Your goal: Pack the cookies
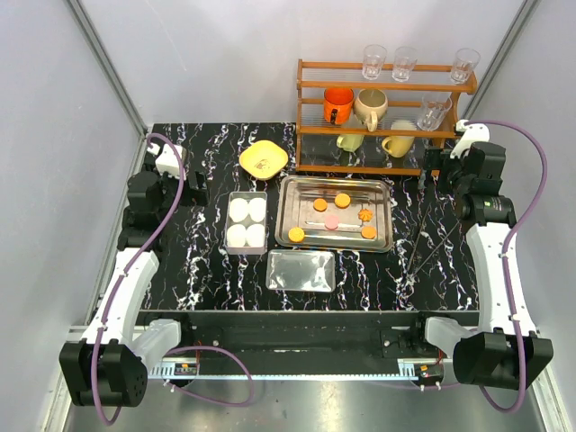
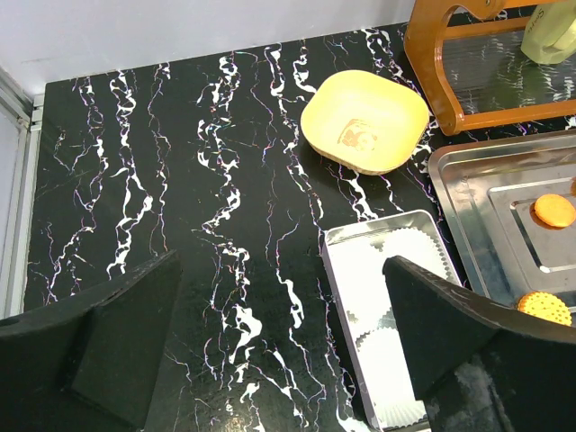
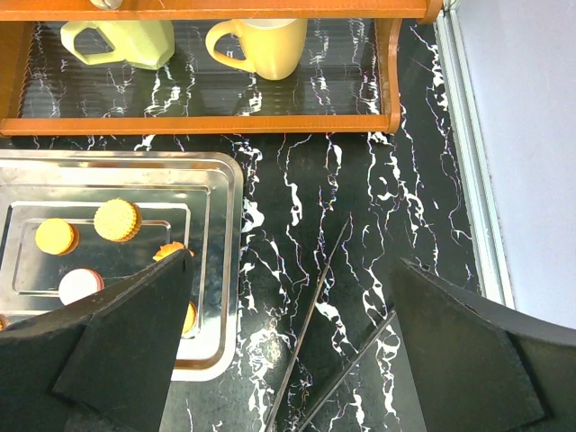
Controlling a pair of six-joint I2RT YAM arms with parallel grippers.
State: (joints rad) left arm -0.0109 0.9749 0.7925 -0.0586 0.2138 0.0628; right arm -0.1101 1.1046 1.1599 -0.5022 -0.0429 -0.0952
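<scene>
Cookies (image 1: 342, 199) lie loose on the steel tray (image 1: 297, 191) just right of the bench's middle, five orange and one pink, as seen from above. To the tray's left stands a box (image 1: 247, 194) with four paper cups (image 1: 238, 210). Its clear lid (image 1: 301, 270) is set aside toward the near edge, presumably so the cups are free to be filled. The left gripper (image 1: 196, 189) hangs near the left edge and the right gripper (image 1: 430, 169) near the right edge by the rack (image 1: 387, 99), both well apart from the tray. I take that for a start pose that leaves the middle reachable from either side. No cup holds a cookie yet, so far as I can judge.

From the left wrist, the left gripper (image 2: 279, 270) has its fingers spread wide, with bare bench and part of the box between them. The box (image 2: 342, 245) sits partly under one finger, with a yellow dish (image 2: 364, 121) beyond it. Two cookies (image 2: 553, 210) show on the tray at the far side, well outside the fingers.

From the right wrist, the right gripper (image 3: 290, 263) is likewise wide and empty. Cookies (image 3: 117, 219) lie on the tray (image 3: 225, 270) off to one side, one partly hidden behind a finger. Two thin rods (image 3: 315, 306) cross the bench between the fingers.
</scene>
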